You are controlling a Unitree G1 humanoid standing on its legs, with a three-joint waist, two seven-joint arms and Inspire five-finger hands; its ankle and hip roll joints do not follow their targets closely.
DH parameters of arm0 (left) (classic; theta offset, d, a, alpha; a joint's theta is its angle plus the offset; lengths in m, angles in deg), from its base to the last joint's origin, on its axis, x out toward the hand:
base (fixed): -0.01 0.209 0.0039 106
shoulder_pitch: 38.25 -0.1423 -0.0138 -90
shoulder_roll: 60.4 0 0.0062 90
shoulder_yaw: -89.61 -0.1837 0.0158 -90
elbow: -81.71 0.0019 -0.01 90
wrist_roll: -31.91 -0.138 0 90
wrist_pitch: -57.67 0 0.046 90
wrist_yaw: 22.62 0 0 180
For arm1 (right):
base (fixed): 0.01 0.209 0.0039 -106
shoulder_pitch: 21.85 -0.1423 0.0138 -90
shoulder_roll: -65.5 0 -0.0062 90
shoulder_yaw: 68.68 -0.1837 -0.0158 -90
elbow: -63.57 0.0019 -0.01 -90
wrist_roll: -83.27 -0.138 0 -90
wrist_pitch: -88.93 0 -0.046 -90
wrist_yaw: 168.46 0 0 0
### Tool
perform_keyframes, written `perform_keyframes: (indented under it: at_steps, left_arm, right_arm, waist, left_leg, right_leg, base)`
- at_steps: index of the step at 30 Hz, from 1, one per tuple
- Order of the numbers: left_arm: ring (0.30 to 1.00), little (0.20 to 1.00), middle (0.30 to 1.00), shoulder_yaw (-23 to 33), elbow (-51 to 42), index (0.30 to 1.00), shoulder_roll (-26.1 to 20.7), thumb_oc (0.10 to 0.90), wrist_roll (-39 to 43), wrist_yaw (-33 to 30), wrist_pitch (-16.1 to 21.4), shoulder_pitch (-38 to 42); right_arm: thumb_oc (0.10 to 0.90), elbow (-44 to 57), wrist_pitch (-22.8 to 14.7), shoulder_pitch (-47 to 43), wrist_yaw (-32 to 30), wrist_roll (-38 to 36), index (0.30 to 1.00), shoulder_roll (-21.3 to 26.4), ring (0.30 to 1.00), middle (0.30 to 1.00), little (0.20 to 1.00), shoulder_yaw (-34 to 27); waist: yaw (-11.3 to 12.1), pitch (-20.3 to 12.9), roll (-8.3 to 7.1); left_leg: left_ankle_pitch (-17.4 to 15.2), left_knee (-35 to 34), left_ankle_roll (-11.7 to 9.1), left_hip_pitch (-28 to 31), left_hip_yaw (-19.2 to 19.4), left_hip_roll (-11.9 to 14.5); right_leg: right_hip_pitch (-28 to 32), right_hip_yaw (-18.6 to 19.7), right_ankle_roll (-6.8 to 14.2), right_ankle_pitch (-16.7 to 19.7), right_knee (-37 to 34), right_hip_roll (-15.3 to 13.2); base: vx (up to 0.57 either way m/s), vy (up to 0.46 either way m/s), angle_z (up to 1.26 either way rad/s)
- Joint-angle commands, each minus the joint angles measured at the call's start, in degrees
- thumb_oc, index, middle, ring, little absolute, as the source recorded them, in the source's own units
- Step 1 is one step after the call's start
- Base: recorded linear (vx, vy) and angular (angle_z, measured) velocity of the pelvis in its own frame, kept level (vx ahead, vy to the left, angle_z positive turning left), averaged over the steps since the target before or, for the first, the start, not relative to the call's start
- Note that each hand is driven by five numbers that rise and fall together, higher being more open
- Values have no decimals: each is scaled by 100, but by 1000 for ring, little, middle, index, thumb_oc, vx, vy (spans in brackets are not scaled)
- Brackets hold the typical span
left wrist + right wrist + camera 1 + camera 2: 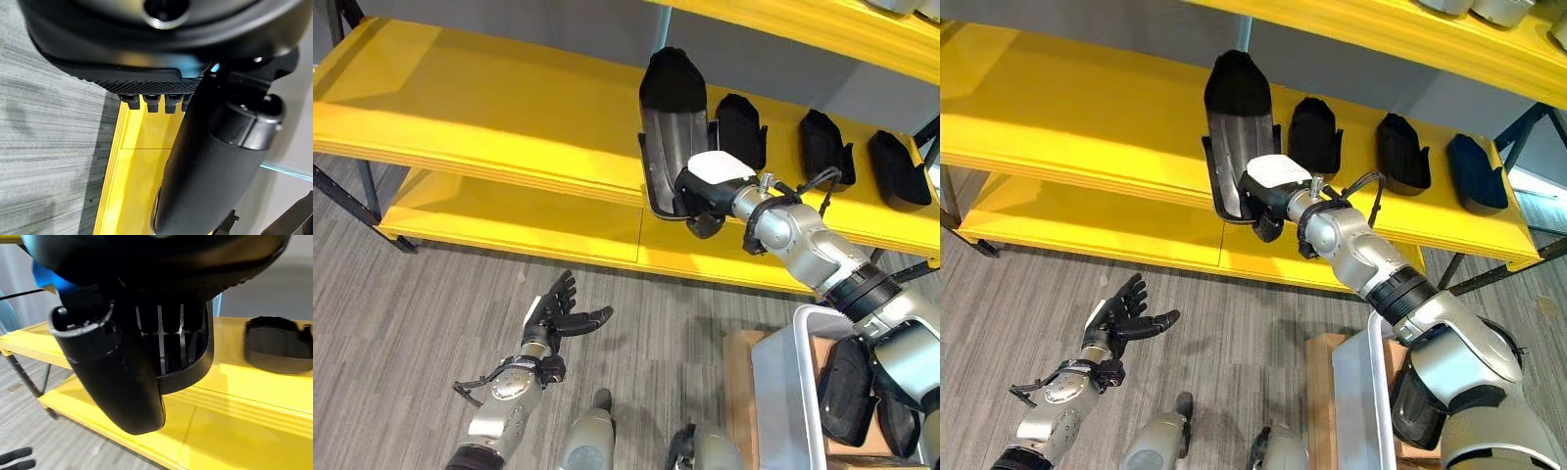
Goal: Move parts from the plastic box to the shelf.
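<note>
One part [671, 122] in right hand [705, 191], eye view adds box [783, 392]

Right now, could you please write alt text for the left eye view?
The right hand grips a black part at the yellow shelf, beside three more black parts. The left hand hangs open over the floor.

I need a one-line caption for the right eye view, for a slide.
Right hand holds a black part upright at the yellow shelf edge, beside three placed parts; left hand open.

Workshop: yellow shelf [489, 108], parts [822, 147]
</note>
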Motion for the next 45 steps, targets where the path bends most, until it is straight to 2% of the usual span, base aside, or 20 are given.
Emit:
perform_keyframes:
  at_steps: [1, 3, 5, 6, 11, 21, 22, 24, 25, 26, 27, 28, 30, 31, 32, 33, 34, 35, 39, 45]
  left_arm:
    - [1000, 1000, 1000, 67, -555, 1000, -102, 900, -31, 176, 516, 130]
    - [1000, 1000, 1000, 166, -554, 1000, -65, 900, -16, 181, 532, 59]
    - [1000, 1000, 1000, 190, -482, 1000, 107, 900, -41, 279, 556, -41]
    - [1000, 1000, 1000, 188, -483, 1000, 108, 900, -42, 279, 556, -44]
    - [1000, 1000, 1000, 216, -516, 1000, 208, 900, -31, 300, 474, -257]
    - [1000, 1000, 1000, 97, -556, 1000, 139, 900, -34, 273, 465, -155]
    - [1000, 1000, 1000, 105, -537, 1000, 106, 900, -38, 242, 459, -127]
    - [1000, 1000, 1000, 208, -505, 1000, 109, 900, -34, 244, 464, -244]
    - [1000, 1000, 1000, 290, -495, 1000, 118, 900, 19, 227, 459, -330]
    - [1000, 1000, 1000, 362, -502, 1000, 83, 900, 58, 220, 449, -366]
    - [1000, 1000, 1000, 363, -502, 1000, 82, 900, 59, 220, 449, -365]
    - [1000, 1000, 1000, 389, -484, 1000, 87, 900, 81, 173, 430, -366]
    - [1000, 1000, 1000, 392, -492, 1000, 87, 900, 43, 157, 407, -384]
    - [1000, 1000, 1000, 387, -493, 1000, 87, 900, 42, 156, 406, -385]
    - [1000, 1000, 1000, 423, -512, 1000, 54, 900, 36, 157, 410, -398]
    - [1000, 1000, 1000, 414, -529, 1000, 17, 900, 23, 155, 423, -386]
    - [1000, 1000, 1000, 434, -535, 1000, -9, 900, 50, 145, 434, -386]
    - [1000, 1000, 1000, 482, -535, 1000, 6, 900, 57, 137, 445, -428]
    - [1000, 1000, 1000, 348, -631, 1000, -43, 900, 85, 110, 465, -304]
    - [1000, 1000, 1000, 166, -645, 1000, -123, 900, 61, 100, 500, -165]
  right_arm:
    - [400, -155, -44, -1092, -520, 191, 300, 230, 300, 300, 300, -316]
    - [400, -165, -38, -1099, -476, 292, 300, 154, 300, 300, 300, -299]
    - [400, -22, -89, -890, -400, 395, 300, 292, 300, 300, 300, -377]
    - [400, -16, -87, -885, -397, 395, 300, 295, 300, 300, 300, -379]
    - [400, 78, -103, -963, -397, 266, 300, 183, 300, 300, 300, -341]
    - [400, 3, -135, -1241, -466, 80, 300, 101, 300, 300, 300, -199]
    - [400, 35, -146, -1365, -476, 109, 300, 141, 300, 300, 300, -131]
    - [400, 111, -162, -1421, -441, 72, 300, 118, 300, 300, 300, -60]
    - [400, 166, -167, -1483, -435, 17, 300, 75, 300, 300, 300, -16]
    - [400, 179, -163, -1611, -437, -79, 300, 67, 300, 300, 300, 47]
    - [400, 179, -163, -1612, -437, -79, 300, 66, 300, 300, 300, 47]
    - [400, 165, -122, -1724, -558, -221, 300, 30, 300, 300, 300, 40]
    - [400, 147, -109, -1688, -589, -271, 300, 117, 300, 300, 300, 21]
    - [400, 148, -110, -1682, -590, -272, 300, 122, 300, 300, 300, 21]
    - [400, 252, -135, -1570, -579, -337, 300, 240, 300, 300, 300, -24]
    - [400, 294, -146, -1522, -580, -354, 300, 237, 300, 300, 300, -29]
    - [400, 343, -134, -1470, -563, -346, 300, 229, 300, 300, 300, -76]
    - [400, 387, -134, -1306, -539, -264, 300, 210, 300, 300, 300, -170]
    - [400, 325, -120, -1337, -580, -216, 300, -36, 300, 300, 300, -206]
    - [400, -46, -21, -1482, -715, -302, 300, -270, 300, 300, 300, -334]
  waist:
    - [-78, -288, -80]
    - [-19, -254, -102]
    - [-22, -293, -231]
    - [-22, -293, -226]
    - [21, -453, -203]
    - [-74, -607, -170]
    - [-102, -629, -228]
    - [-47, -692, -251]
    - [22, -684, -278]
    - [139, -575, -320]
    - [128, -584, -323]
    - [363, -313, -362]
    - [436, -209, -341]
    - [451, -211, -339]
    - [478, -245, -253]
    - [499, -280, -127]
    - [516, -311, -98]
    - [526, -324, -116]
    - [452, -354, -67]
    - [509, -383, -128]
  left_leg:
    - [-533, -10, -112, 299, -315, 100]
    - [-643, 14, -190, 461, -293, 140]
    - [-893, 236, -306, 562, -375, 51]
    - [-901, 250, -305, 558, -377, 53]
    - [-998, 213, -366, 720, -430, 199]
    - [-734, -409, -636, 1025, -633, 667]
    - [-710, -326, -689, 1064, -751, 841]
    - [-418, -61, -753, 1034, -741, 979]
    - [-21, 447, -767, 882, -740, 1035]
    - [326, 1246, -734, 495, -923, 958]
    - [328, 1251, -733, 479, -932, 953]
    - [437, 2080, -608, -94, -1162, 599]
    - [189, 1838, -586, -614, -1063, 402]
    - [167, 1846, -582, -606, -1050, 406]
    - [389, 708, -699, -695, -871, 697]
    - [718, 78, -782, -782, -915, 811]
    - [734, -238, -786, -575, -843, 853]
    - [503, 25, -772, -503, -792, 783]
    - [262, -56, -673, -388, -598, 598]
    - [2, 79, -551, -520, -326, 534]
  right_leg:
    - [289, -102, 132, 1632, -2301, 99]
    - [313, -301, 231, 1943, -2785, -91]
    - [528, -126, 248, 2208, -3116, -142]
    - [536, -129, 250, 2215, -3124, -139]
    - [691, -476, 171, 1999, -3005, -38]
    - [626, -502, -16, 1215, -2357, 255]
    - [645, -333, -134, 1005, -2176, 442]
    - [747, -356, -252, 838, -2160, 606]
    - [853, -381, -359, 785, -2164, 694]
    - [965, -383, -483, 753, -2178, 797]
    - [957, -391, -482, 755, -2180, 793]
    - [1078, -450, -595, 634, -2152, 804]
    - [1144, -474, -568, 586, -2134, 769]
    - [1142, -462, -563, 569, -2121, 769]
    - [1263, -447, -467, 526, -2191, 801]
    - [1316, -426, -415, 483, -2223, 885]
    - [1312, -376, -415, 453, -2169, 886]
    - [1369, -339, -391, 378, -2128, 826]
    - [1370, -314, -267, 474, -2190, 648]
    - [1322, -279, -89, 663, -2445, 419]
  base:
    - [298, -160, 21]
    - [192, -145, 26]
    - [281, -216, 33]
    - [184, -133, 43]
    - [128, -124, 27]
    - [90, -145, 11]
    - [168, -253, 24]
    - [198, -272, 16]
    - [114, -270, 8]
    - [54, -208, 5]
    - [-20, -264, -22]
    - [1, -205, -19]
    - [55, -139, -15]
    - [177, 20, 11]
    - [219, 103, 23]
    - [271, 117, 23]
    - [191, 118, 11]
    - [177, 115, -12]
    - [102, 182, -66]
    - [55, 135, -23]
